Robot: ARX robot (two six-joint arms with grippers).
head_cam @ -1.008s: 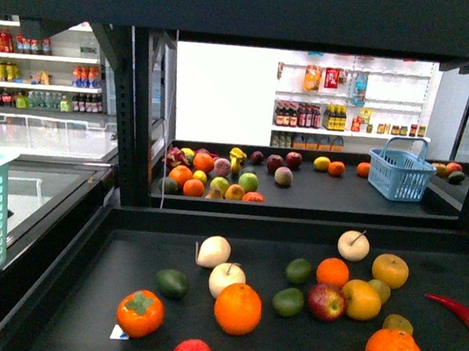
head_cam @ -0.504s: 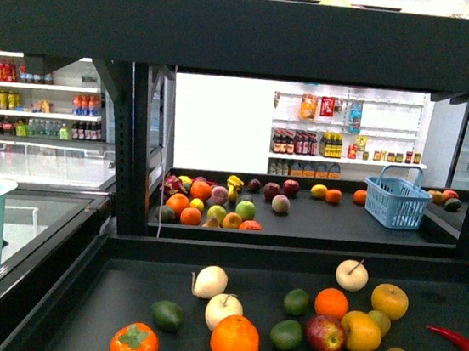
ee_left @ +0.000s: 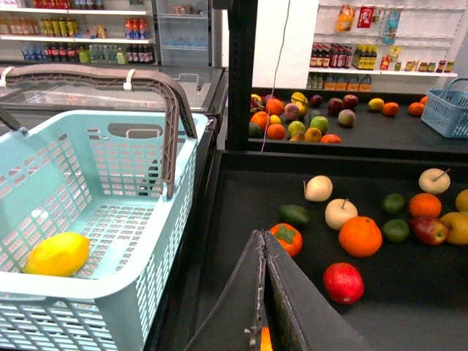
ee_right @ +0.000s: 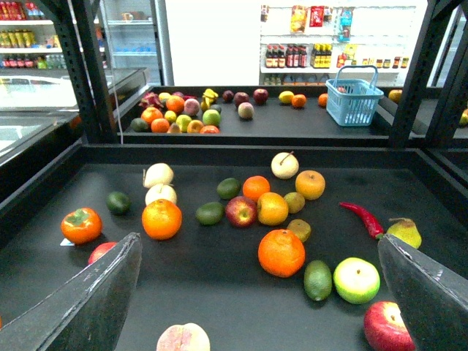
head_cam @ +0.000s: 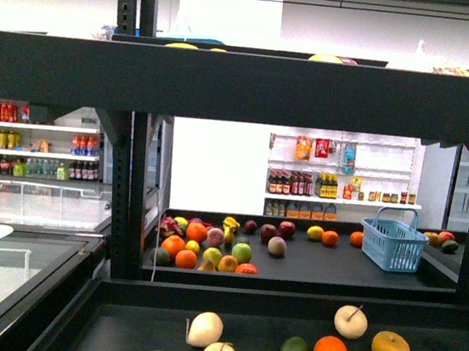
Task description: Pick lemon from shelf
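A lemon [ee_left: 57,254] lies inside a pale turquoise basket [ee_left: 157,241] just beside the black shelf [ee_left: 241,219], on the left arm's side. The left gripper [ee_left: 263,292] hangs over the shelf tray's near edge with its fingers pressed together, holding nothing. The right gripper [ee_right: 263,292] hovers above scattered oranges, apples and limes, its fingers spread wide apart and empty.

Legible text: none. Labels on background bottles [head_cam: 302,184] and hanging packets [head_cam: 322,149] too small to read.
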